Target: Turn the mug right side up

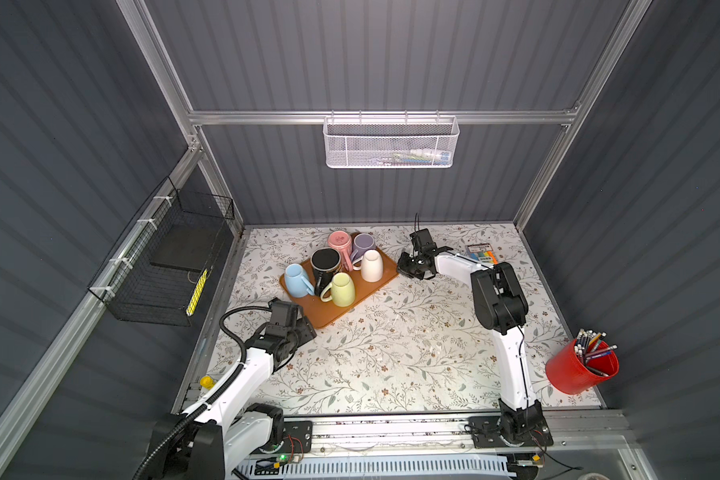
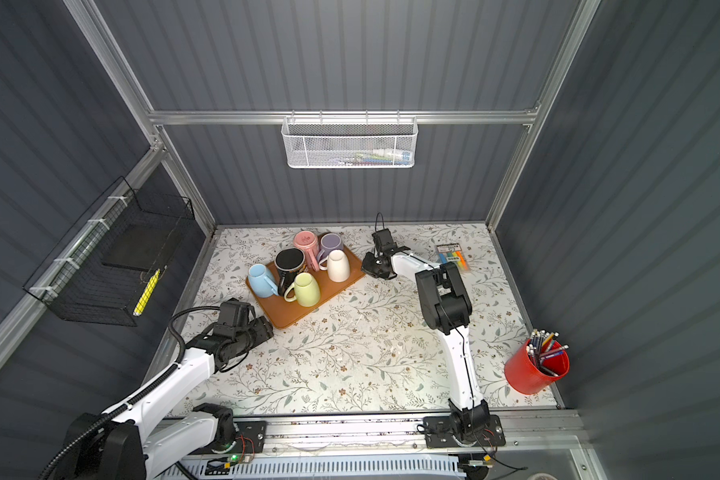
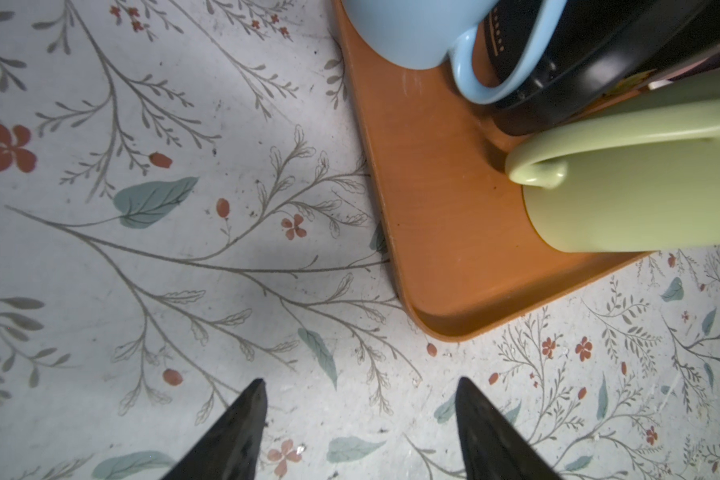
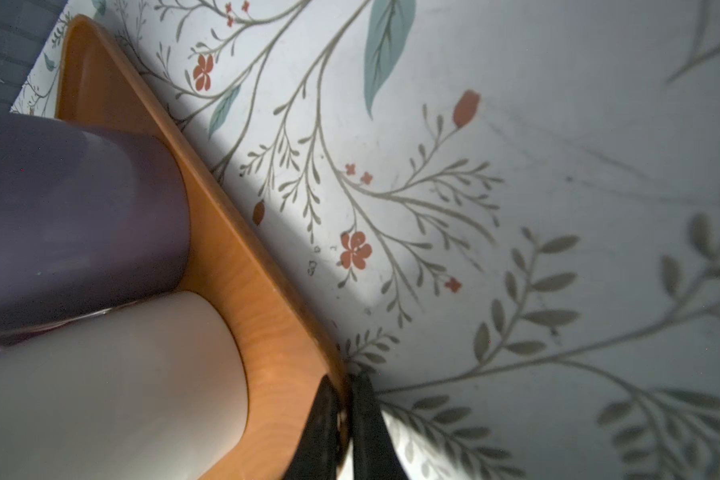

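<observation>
Left wrist view: the left gripper (image 3: 360,379) hangs over the floral table (image 3: 142,257), jaws wide apart and empty, just near of the orange tray (image 3: 445,249). Six mugs (image 1: 341,289) crowd the tray, mostly bottom-up; the black mug (image 1: 326,259) may be upright. Farther right, the right gripper (image 4: 344,376) is pinched shut on the tray's rim, beside the white mug (image 4: 100,395).
</observation>
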`<state>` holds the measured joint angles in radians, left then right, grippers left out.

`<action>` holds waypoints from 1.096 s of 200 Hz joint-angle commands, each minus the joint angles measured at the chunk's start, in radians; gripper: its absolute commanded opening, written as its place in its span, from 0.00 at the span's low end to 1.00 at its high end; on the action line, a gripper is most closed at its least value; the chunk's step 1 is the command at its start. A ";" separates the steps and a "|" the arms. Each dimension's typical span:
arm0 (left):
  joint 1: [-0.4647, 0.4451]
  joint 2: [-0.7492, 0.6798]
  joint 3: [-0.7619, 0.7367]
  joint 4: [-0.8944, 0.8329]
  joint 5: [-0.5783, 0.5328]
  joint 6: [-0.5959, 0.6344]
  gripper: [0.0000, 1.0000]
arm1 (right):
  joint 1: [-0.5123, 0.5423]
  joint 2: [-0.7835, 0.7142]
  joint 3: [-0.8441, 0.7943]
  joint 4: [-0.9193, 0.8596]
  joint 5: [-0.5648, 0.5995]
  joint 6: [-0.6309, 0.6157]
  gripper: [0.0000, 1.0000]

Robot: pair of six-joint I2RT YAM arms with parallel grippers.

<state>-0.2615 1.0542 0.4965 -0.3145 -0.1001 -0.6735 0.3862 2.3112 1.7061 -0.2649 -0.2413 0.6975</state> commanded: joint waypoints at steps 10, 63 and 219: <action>-0.008 -0.016 0.030 -0.032 -0.007 0.022 0.73 | 0.023 -0.003 -0.011 -0.056 0.020 0.022 0.00; -0.007 -0.012 0.036 -0.031 -0.024 0.024 0.73 | 0.022 -0.109 -0.147 -0.032 0.039 -0.009 0.00; -0.007 -0.016 -0.033 0.018 -0.002 0.015 0.56 | 0.020 -0.506 -0.677 0.025 0.039 -0.080 0.00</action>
<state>-0.2615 1.0382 0.4877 -0.3058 -0.1181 -0.6662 0.4103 1.8774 1.1042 -0.2188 -0.1986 0.6617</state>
